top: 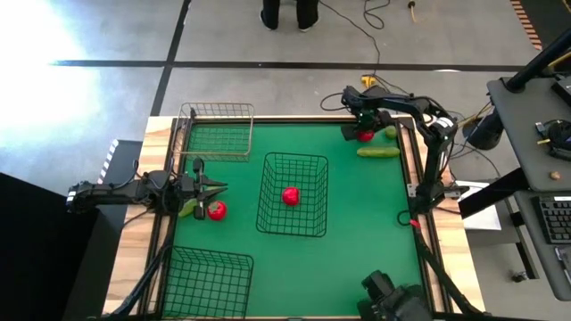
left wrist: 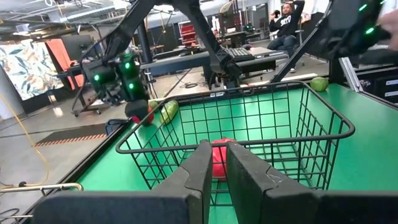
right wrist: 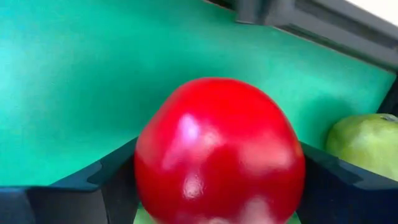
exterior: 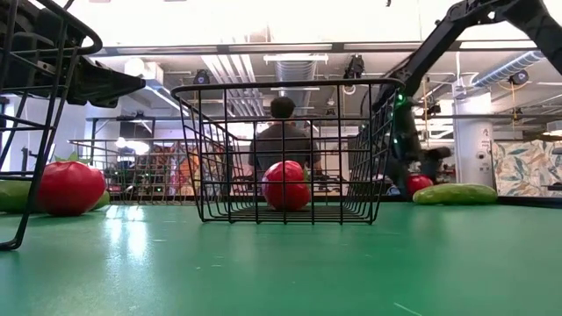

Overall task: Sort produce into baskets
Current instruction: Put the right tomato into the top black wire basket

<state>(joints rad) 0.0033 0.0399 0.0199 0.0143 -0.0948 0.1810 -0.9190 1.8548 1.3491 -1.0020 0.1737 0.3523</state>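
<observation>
One tomato (right wrist: 219, 152) sits between the right claw's (top: 364, 134) spread fingers at the worktop's (top: 357, 214) one o'clock corner, a lime (right wrist: 367, 144) beside it; close squarely, lift clear, carry to the middle basket (top: 293, 194); left claw (top: 216, 187) waits pinched shut at nine o'clock.

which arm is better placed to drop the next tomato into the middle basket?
Right. The right pincer already straddles a tomato at the far right corner. The left pincer looks shut and empty beside its tomato, though nearer the middle basket.
</observation>
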